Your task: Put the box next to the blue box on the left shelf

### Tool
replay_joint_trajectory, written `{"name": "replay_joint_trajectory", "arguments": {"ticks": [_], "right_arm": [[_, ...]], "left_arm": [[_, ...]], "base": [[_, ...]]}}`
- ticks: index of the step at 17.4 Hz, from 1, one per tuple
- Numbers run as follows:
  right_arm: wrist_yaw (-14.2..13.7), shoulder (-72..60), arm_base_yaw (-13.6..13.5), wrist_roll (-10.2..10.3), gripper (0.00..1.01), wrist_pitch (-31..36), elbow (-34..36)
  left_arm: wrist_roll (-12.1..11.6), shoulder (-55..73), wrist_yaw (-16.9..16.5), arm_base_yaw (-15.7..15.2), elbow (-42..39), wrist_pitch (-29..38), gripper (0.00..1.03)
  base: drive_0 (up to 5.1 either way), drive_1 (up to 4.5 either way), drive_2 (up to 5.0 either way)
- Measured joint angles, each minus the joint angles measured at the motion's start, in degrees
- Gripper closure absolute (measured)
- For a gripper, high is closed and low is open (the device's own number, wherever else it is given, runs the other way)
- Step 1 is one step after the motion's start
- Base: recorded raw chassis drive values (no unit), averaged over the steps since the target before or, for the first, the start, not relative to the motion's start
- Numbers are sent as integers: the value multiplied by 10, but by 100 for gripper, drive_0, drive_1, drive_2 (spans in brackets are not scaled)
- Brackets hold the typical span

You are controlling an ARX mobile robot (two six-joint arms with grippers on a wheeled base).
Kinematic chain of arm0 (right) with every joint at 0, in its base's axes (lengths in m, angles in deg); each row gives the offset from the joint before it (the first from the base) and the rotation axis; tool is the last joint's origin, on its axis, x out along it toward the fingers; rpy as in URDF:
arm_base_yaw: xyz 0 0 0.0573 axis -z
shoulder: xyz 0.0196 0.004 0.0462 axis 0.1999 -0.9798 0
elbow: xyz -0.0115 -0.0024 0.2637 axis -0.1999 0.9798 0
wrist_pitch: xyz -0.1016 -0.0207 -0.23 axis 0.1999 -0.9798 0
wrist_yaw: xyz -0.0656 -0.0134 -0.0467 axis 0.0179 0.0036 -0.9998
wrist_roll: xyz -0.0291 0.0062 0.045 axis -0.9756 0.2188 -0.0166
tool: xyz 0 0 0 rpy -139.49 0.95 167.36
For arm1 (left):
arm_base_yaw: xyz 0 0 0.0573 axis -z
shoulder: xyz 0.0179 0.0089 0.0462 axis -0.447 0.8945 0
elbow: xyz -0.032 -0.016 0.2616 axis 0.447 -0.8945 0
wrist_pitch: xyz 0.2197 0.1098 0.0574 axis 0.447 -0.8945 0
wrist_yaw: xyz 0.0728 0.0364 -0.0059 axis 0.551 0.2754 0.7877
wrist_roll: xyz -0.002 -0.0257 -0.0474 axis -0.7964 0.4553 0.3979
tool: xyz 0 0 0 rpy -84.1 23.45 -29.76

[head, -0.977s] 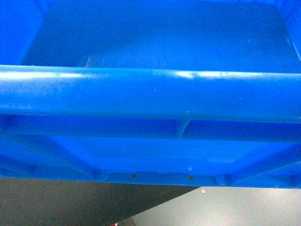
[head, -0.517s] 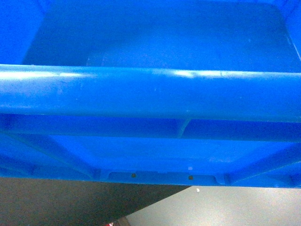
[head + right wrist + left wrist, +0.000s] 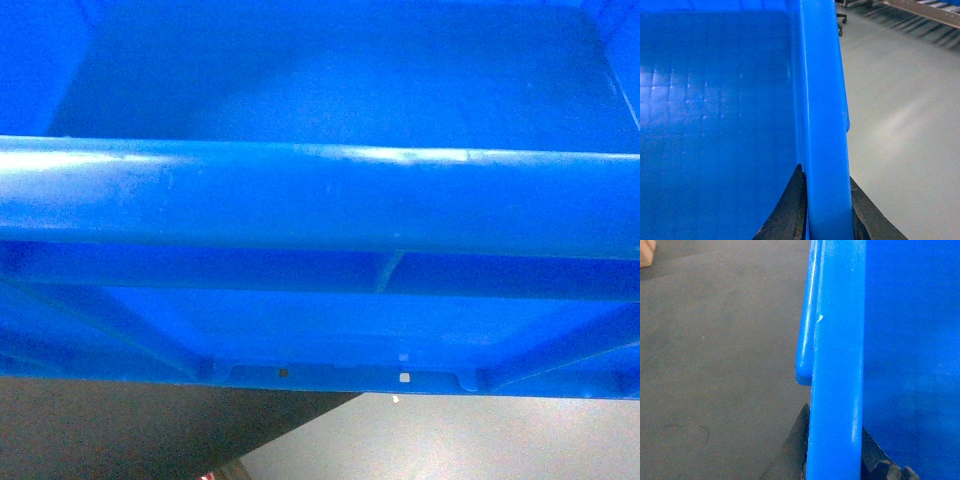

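- Box: bright-blue crate filling nearly all of my head view; its thick rolled rim runs straight across the middle, the smooth inner floor shows above it, and the ribbed outer wall shows below.
- Floor: seen beneath the box's lower edge in my head view, dark grey on the left and pale grey on the right; the box sits above it, held between my two arms.
- Left tool: in my left wrist view, one dark finger lies against the outside of the box's side wall and the other against the inside, so the tool is clamped on that wall at the rim.
- Right tool: in my right wrist view, a dark finger presses the inner face of the opposite wall and a second one the outer face; this tool is likewise clamped on the box.
- Left shelf: grey tracks, blurred, cross the top right corner of my right wrist view, well apart from the box; I cannot make out their rollers.
- Tan object: sits in the top left corner of my left wrist view; I cannot tell what it is.
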Motion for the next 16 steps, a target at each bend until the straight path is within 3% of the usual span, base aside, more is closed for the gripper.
{"name": "replay_joint_trajectory", "arguments": {"ticks": [16], "right_arm": [[0, 0, 0, 0, 90, 1, 0]], "left_arm": [[-1, 0, 1, 0, 0, 2, 92]], "base": [[-164, -164, -164]]}}
